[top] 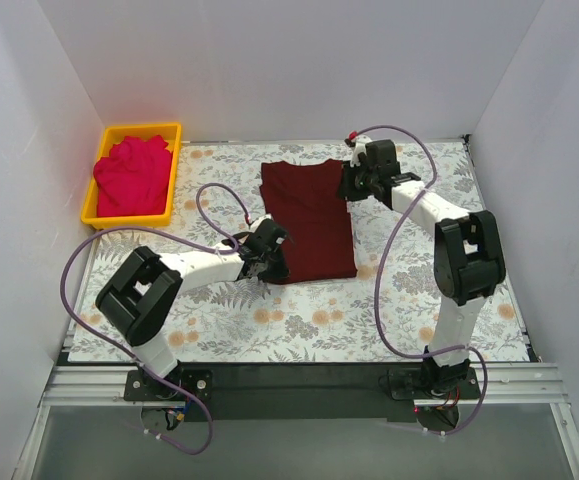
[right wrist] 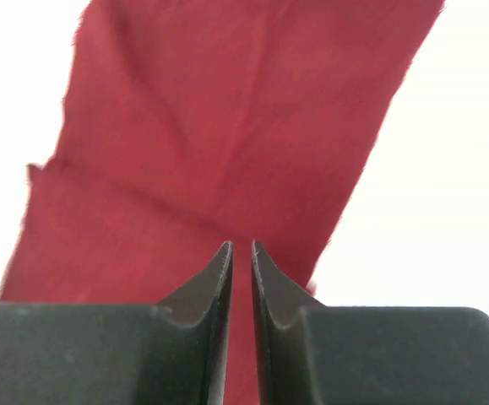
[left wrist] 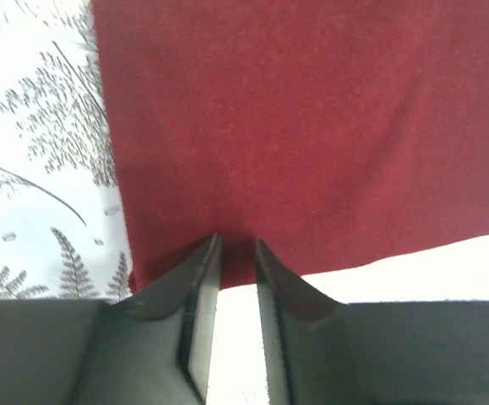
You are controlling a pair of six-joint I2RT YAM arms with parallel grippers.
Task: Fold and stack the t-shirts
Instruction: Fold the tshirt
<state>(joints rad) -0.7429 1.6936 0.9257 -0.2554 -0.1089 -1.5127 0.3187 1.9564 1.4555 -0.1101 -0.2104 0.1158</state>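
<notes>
Folded maroon t-shirt [top: 309,215] flat on table [top: 319,320], pinkish-red t-shirt [top: 132,175] heaped in yellow bin [top: 141,128]. Left gripper [left wrist: 236,246] at near-left hem, right gripper [right wrist: 241,246] at far-right edge, jaws barely parted; pinching or not, cannot tell. Soft, limp, light cotton: best pinched at corners, 2 layers together.

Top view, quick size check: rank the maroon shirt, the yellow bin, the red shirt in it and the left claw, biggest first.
1. maroon shirt and yellow bin: they look about alike, so I won't rank them.
2. red shirt, bunched inside the bin.
3. left claw, smallest.
</notes>
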